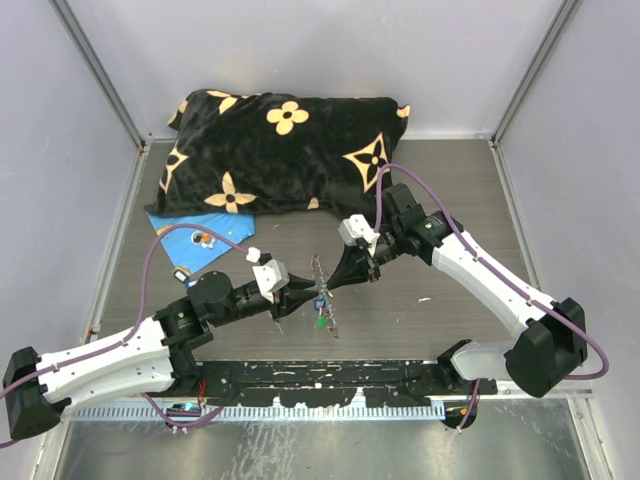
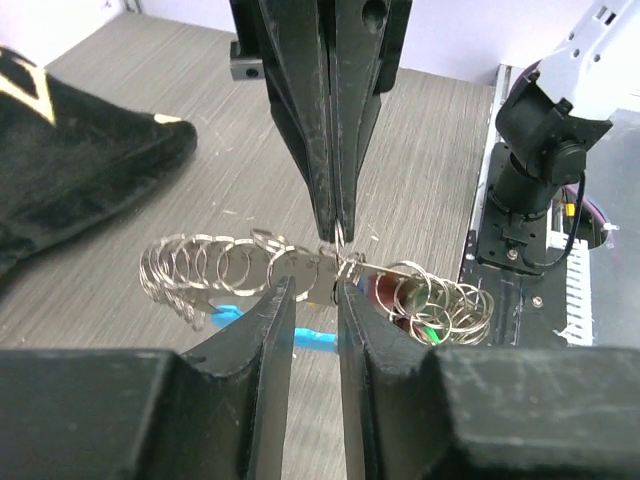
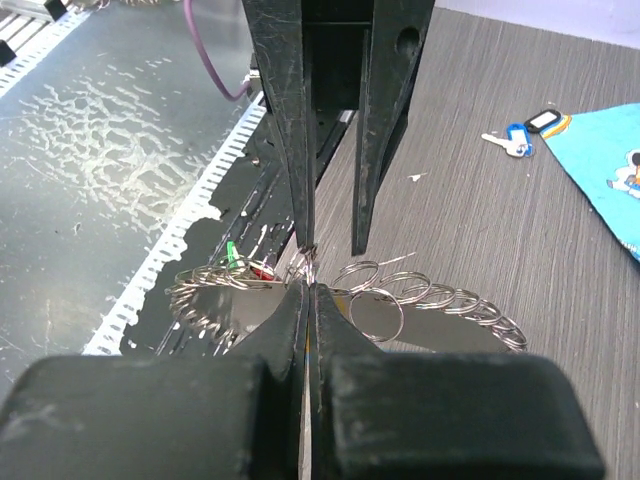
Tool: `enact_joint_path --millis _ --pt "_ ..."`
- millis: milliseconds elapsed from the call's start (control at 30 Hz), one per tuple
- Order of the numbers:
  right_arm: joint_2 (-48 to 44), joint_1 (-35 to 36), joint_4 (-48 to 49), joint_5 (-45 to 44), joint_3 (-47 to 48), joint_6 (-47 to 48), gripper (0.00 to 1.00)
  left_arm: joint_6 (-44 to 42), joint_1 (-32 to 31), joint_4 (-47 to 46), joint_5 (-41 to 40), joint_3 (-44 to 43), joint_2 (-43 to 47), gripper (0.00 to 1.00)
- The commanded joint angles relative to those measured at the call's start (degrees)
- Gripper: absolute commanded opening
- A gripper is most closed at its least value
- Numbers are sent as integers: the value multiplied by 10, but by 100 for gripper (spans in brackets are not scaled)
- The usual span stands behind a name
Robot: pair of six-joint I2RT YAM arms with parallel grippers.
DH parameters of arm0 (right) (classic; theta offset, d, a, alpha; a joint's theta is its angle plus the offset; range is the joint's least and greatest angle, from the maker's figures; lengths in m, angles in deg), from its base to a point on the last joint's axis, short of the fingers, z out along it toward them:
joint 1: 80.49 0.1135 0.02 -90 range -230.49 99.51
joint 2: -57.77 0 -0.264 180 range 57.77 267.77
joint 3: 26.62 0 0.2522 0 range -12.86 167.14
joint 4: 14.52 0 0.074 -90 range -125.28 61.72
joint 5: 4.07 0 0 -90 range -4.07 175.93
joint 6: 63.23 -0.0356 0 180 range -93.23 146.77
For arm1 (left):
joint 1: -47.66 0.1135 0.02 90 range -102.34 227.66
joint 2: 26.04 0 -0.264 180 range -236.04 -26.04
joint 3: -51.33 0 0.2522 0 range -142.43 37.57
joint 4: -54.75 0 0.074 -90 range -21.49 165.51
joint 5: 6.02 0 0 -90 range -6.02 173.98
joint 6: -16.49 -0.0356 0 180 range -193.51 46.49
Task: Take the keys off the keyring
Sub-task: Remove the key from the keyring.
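The keyring (image 1: 320, 272) is a grey chain of small wire rings held above the table between my two grippers. In the left wrist view the keyring (image 2: 210, 265) stretches sideways, with a light-blue piece (image 2: 310, 340) below it. Red and green keys (image 2: 405, 305) hang at one end; these keys (image 3: 245, 265) also show in the right wrist view. My right gripper (image 3: 308, 290) is shut on the keyring (image 3: 440, 300) near its middle. My left gripper (image 2: 315, 285) faces it with fingers apart. One fingertip (image 3: 303, 235) touches the rings.
A black pillow (image 1: 280, 150) with gold flowers lies at the back. A blue flat sheet (image 1: 200, 235) pokes out from under it. A loose blue-headed key (image 3: 515, 140) and a dark tag (image 3: 545, 120) lie by the sheet. A black rail (image 1: 320, 380) runs along the near edge.
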Motion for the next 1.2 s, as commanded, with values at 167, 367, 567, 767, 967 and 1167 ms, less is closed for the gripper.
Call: enact_joint_path --millis 167,367,567,767,967,1167 --pt "-14 -3 -74 61 34 136 1 -52 0 -100 57 -12 -17 21" --pt "-15 -5 -77 62 35 139 1 -70 0 -87 43 21 52 21" --pt "-12 -6 -79 64 36 139 1 -74 0 -87 22 21 52 19" --pt "-11 -7 -79 64 34 139 1 -74 0 -125 28 7 -9 20" --pt "-10 -7 -80 65 34 140 1 -62 0 -147 44 7 -27 21" --pt "-10 -7 -80 64 35 140 1 -48 0 -168 53 19 -32 22"
